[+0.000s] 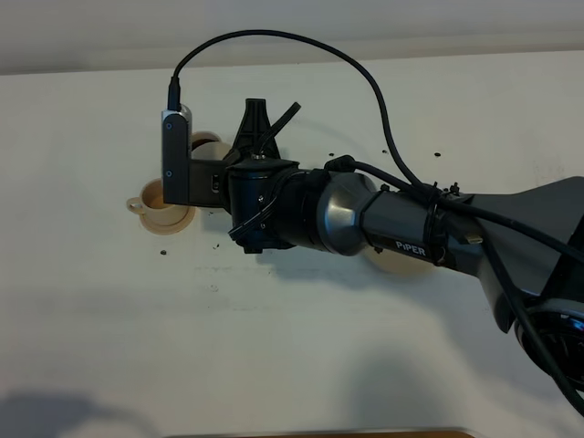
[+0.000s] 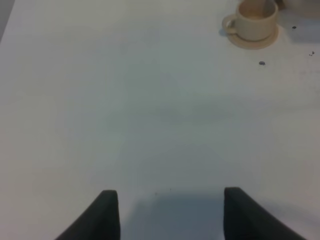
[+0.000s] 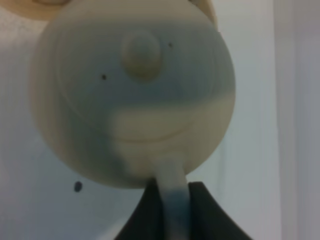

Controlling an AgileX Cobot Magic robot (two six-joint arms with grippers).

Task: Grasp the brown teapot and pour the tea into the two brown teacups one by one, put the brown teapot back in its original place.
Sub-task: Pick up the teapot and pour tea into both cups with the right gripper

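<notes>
The brown teapot (image 3: 135, 95) fills the right wrist view, seen from above with its knobbed lid (image 3: 142, 50) facing the camera. My right gripper (image 3: 172, 212) is shut on its loop handle (image 3: 172, 195). In the exterior view the right wrist (image 1: 265, 201) hangs over the pot and hides it. One brown teacup (image 1: 157, 206) stands on its saucer just left of that wrist, and shows again as the teacup (image 2: 256, 19) in the left wrist view. A tan rim (image 1: 206, 142) peeks out behind the wrist camera; I cannot tell what it is. The tan coaster (image 1: 401, 266) shows under the forearm. My left gripper (image 2: 170, 215) is open over bare table.
The right arm (image 1: 411, 228) stretches from the right edge across the white table (image 1: 292, 347). Its black cable (image 1: 274, 36) loops above it. Small dark specks (image 1: 164, 251) dot the table near the cup. A wooden edge (image 1: 365, 434) runs along the table's front.
</notes>
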